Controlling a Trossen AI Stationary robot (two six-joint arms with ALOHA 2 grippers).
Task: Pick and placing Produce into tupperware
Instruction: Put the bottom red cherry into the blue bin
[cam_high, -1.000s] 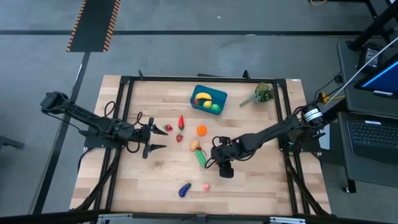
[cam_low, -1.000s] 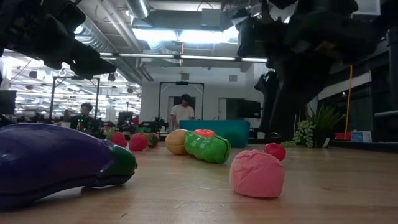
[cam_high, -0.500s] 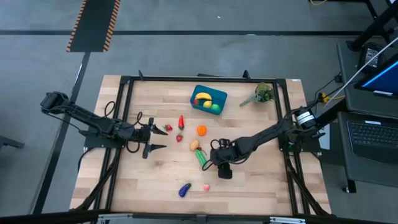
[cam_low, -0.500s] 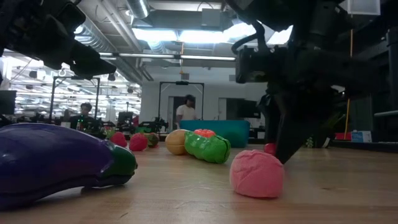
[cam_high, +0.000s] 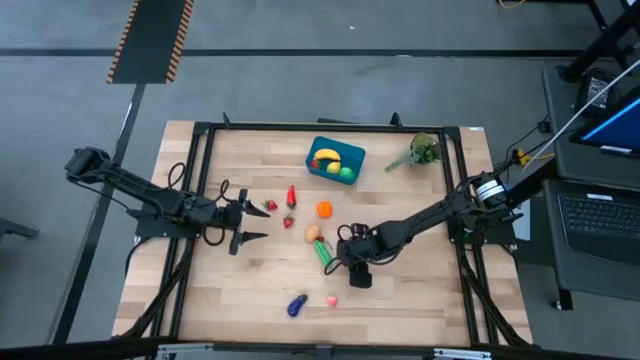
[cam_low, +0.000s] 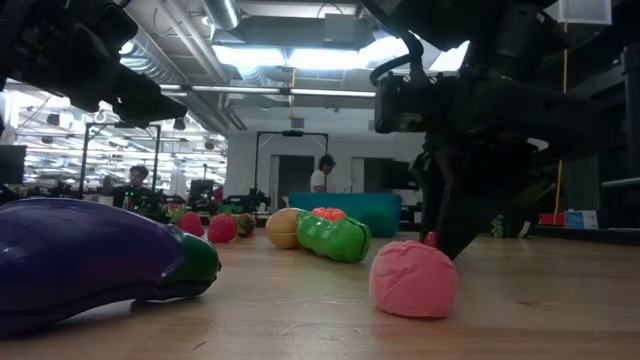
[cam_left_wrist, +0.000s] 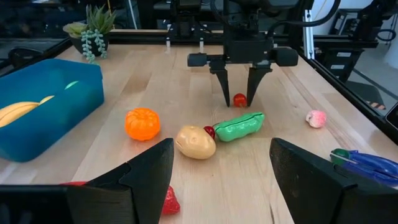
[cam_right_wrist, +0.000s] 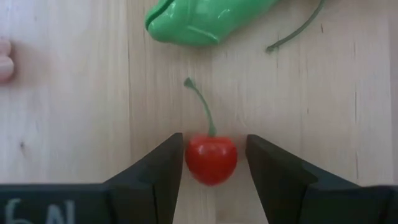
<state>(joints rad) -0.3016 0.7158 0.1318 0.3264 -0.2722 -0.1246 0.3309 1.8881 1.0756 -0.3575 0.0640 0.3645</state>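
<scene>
My right gripper (cam_right_wrist: 211, 149) is open and low over the table's middle (cam_high: 352, 264). Its fingers stand on either side of a small red cherry (cam_right_wrist: 211, 159) with a green stem, which rests on the wood (cam_left_wrist: 239, 99). One finger is very close to the cherry and the other has a small gap. My left gripper (cam_high: 248, 222) is open above the table's left part. The teal tub (cam_high: 322, 146) near the far edge holds a banana and other pieces. A green pea pod (cam_high: 323, 252) and a tan potato (cam_high: 312, 233) lie beside the cherry.
Loose pieces lie around: an orange (cam_high: 324, 209), a red chili (cam_high: 291, 195), two strawberries (cam_high: 270, 206) (cam_high: 287, 222), a purple eggplant (cam_high: 297, 304) and a pink piece (cam_high: 331, 300). A leafy sprig (cam_high: 420, 152) lies right of the tub. Bare wood shows near the right edge.
My right gripper has come down to the table, so its open fingers now flank the cherry. The cherry and the other pieces have stayed in place.
</scene>
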